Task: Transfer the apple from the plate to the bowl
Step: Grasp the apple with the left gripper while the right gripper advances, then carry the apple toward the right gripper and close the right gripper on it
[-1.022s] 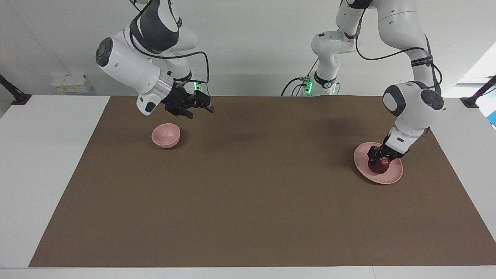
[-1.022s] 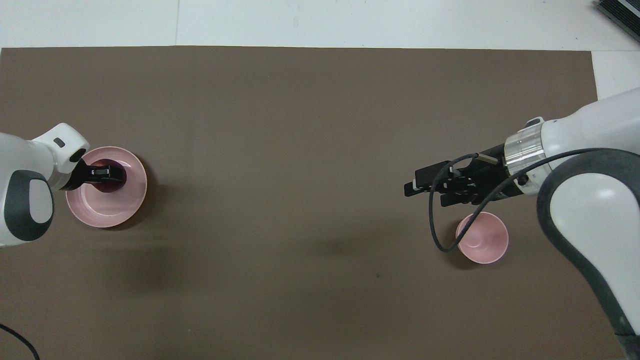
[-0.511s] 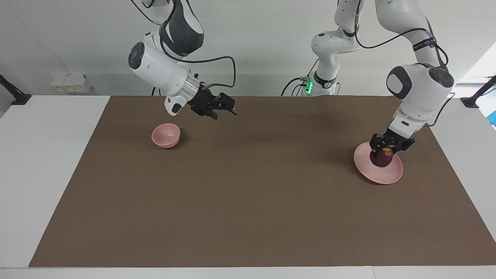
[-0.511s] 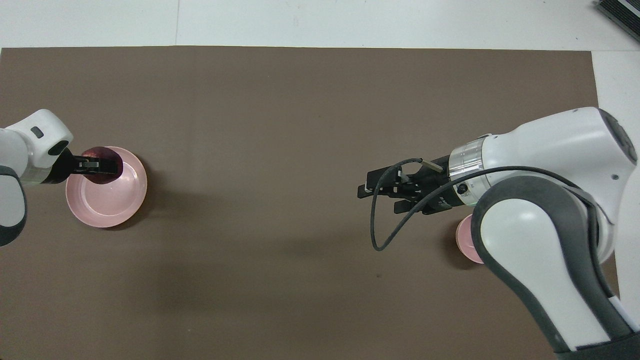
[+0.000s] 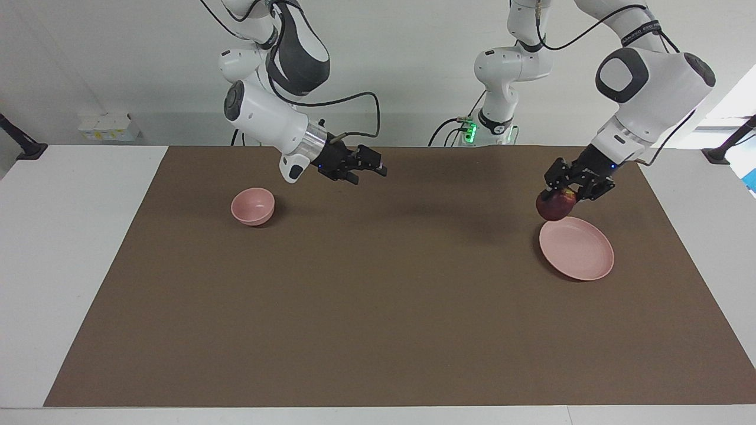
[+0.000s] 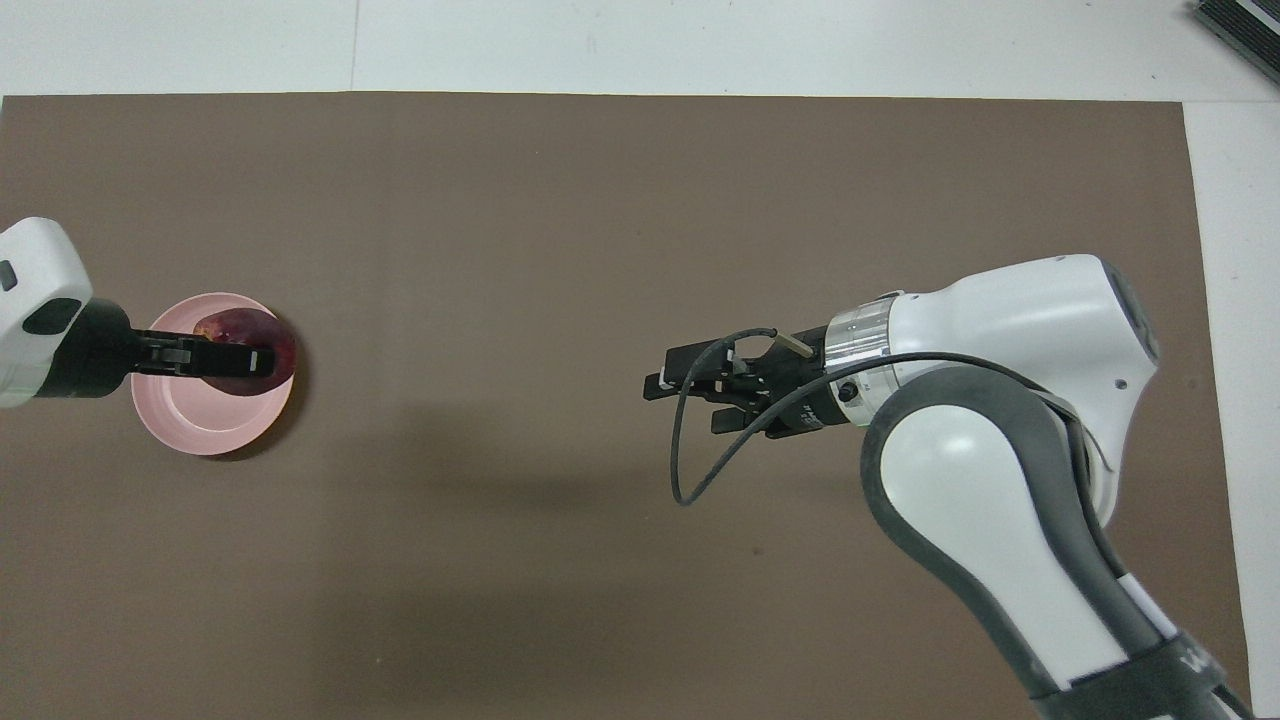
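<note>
My left gripper [image 5: 564,193] is shut on the dark red apple [image 5: 555,205] and holds it in the air over the edge of the flat pink plate [image 5: 582,254] that is nearer to the table's middle. In the overhead view the apple [image 6: 240,345] and left gripper [image 6: 225,358] sit over the plate [image 6: 200,425]. The small pink bowl [image 5: 253,205] stands empty toward the right arm's end of the mat; the right arm hides it in the overhead view. My right gripper [image 5: 369,171] is open and empty, in the air over the mat between bowl and table middle, also in the overhead view [image 6: 680,385].
A brown mat [image 5: 378,307] covers most of the white table. Small white boxes [image 5: 106,127] stand at the table's edge near the right arm's base. A dark object [image 6: 1240,25] lies at the table corner farthest from the robots.
My left gripper has lifted the apple off the plate and carried it up and toward the table's middle. My right gripper has moved from over the bowl toward the table's middle.
</note>
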`<action>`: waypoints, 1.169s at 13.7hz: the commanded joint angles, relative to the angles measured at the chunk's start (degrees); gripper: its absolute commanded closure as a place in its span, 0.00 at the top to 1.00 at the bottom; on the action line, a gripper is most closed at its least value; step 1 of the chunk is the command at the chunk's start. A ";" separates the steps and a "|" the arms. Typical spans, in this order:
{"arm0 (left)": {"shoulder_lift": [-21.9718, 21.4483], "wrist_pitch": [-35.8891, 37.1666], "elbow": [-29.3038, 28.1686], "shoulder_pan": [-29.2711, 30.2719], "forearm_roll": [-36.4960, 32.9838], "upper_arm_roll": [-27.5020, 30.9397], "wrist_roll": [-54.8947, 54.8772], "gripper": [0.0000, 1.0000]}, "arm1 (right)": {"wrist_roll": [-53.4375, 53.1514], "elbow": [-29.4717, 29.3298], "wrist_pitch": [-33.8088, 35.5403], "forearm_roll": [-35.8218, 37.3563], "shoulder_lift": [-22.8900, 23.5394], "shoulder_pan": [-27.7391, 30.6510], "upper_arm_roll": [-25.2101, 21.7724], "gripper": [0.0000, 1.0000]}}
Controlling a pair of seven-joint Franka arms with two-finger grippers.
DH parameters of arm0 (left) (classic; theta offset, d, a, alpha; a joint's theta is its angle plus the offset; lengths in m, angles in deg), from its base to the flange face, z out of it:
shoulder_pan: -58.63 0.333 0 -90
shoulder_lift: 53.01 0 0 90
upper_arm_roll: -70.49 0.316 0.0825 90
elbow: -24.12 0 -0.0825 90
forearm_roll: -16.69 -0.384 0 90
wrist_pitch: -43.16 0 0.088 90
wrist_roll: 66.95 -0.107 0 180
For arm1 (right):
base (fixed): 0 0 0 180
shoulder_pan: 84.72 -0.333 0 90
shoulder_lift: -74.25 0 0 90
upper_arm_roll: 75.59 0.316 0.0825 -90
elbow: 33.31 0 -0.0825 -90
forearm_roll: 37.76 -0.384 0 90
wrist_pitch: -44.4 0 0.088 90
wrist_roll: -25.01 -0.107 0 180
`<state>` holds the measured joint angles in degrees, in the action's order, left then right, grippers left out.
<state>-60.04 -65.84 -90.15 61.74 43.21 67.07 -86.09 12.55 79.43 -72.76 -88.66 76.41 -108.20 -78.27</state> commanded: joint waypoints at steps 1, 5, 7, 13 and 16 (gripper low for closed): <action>-3.94 4.74 -1.03 -1.26 6.60 0.61 -0.37 0.00 | -3.51 0.64 -2.98 -2.62 -0.13 -1.39 0.22 1.00; -7.46 10.90 -3.66 -1.70 13.80 0.70 -0.72 0.00 | -11.77 0.20 -5.53 -4.29 -0.05 -4.28 0.22 1.00; -8.26 11.35 -4.98 -2.13 19.25 0.61 -0.81 0.00 | -17.82 -0.32 -10.43 -6.82 0.39 -6.04 0.39 1.00; -11.52 8.38 -8.51 -7.85 23.75 0.70 0.94 0.00 | -38.14 -4.63 -14.58 -8.51 2.94 -10.96 0.57 1.00; -11.95 0.57 -9.99 -11.97 25.68 0.61 5.24 0.00 | -46.31 -5.25 -16.87 -8.60 3.38 -12.55 0.66 1.00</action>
<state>-69.71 -59.70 -97.16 53.21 66.86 66.95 -83.57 -29.85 75.63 -88.42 -95.57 78.47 -120.25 -77.83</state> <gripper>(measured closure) 0.322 0.000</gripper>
